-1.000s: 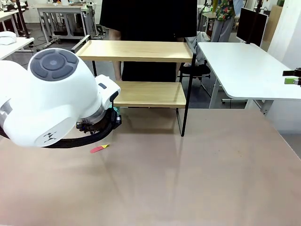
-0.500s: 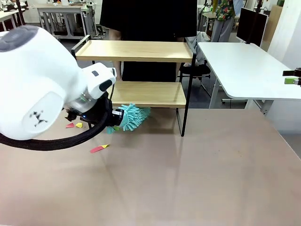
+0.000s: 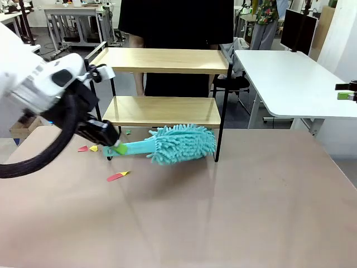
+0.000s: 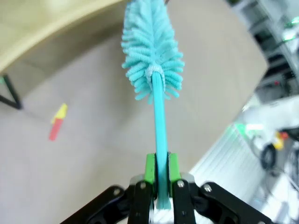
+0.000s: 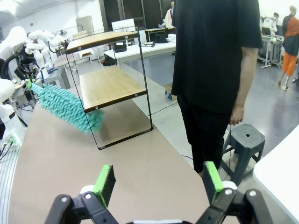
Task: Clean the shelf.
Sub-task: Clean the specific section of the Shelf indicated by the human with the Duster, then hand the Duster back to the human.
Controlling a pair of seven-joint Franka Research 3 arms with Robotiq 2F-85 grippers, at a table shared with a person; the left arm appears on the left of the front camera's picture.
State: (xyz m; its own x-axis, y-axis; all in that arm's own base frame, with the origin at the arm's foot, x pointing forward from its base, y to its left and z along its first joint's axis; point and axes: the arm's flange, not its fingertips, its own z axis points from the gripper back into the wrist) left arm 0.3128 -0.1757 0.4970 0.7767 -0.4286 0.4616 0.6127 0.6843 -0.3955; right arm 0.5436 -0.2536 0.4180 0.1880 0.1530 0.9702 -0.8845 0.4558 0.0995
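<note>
Pinching one teal duster (image 3: 181, 143) by its handle, the left hand (image 3: 115, 148) holds the fluffy head low beside the shelf's (image 3: 162, 60) front right leg, under the lower of its two boards. The shelf stands at the counter's (image 3: 223, 212) far edge. Four paper scraps (image 3: 117, 176) lie near the duster's handle. The right hand (image 5: 158, 182) is spread wide, holding nothing.
</note>
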